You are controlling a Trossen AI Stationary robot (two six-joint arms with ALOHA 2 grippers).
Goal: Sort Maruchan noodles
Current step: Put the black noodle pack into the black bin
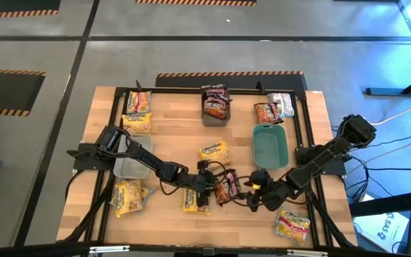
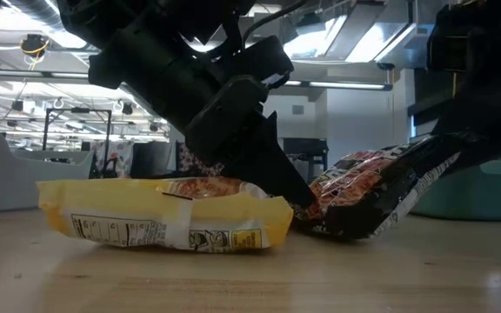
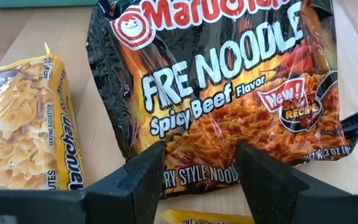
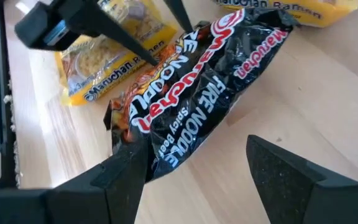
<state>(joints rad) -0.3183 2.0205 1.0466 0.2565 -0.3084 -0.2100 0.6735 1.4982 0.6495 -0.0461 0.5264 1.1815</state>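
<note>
A black-and-red Fire Noodle packet (image 1: 225, 190) lies mid-table between my two grippers. It fills the left wrist view (image 3: 216, 93) and the right wrist view (image 4: 197, 93). In the low view the packet (image 2: 372, 196) is tilted, its right end raised. My left gripper (image 3: 201, 180) is open, its fingers slanting down astride the packet's long edge. My right gripper (image 4: 197, 180) is open and stands at the packet's short end. A yellow packet (image 1: 195, 201) (image 2: 163, 217) lies flat beside the left gripper. My left gripper comes slanting down from the table's left, its fingertips (image 3: 148, 168) over the packet's long printed edge (image 3: 197, 177); whether they touch it I cannot tell. My right gripper has one finger (image 4: 126, 174) against the packet's short end (image 4: 135, 140), slanting down from the table's right. That end (image 2: 437, 165) is raised while the other end (image 2: 320, 222) rests on the table.
A green dish (image 1: 270, 160) stands right of centre. A grey bin (image 1: 216, 118) at the far edge holds dark packets, and another bin (image 1: 123, 168) sits on the left. More packets lie far left (image 1: 138, 113), near left (image 1: 129, 196), centre (image 1: 212, 151), far right (image 1: 273, 109) and near right (image 1: 292, 225).
</note>
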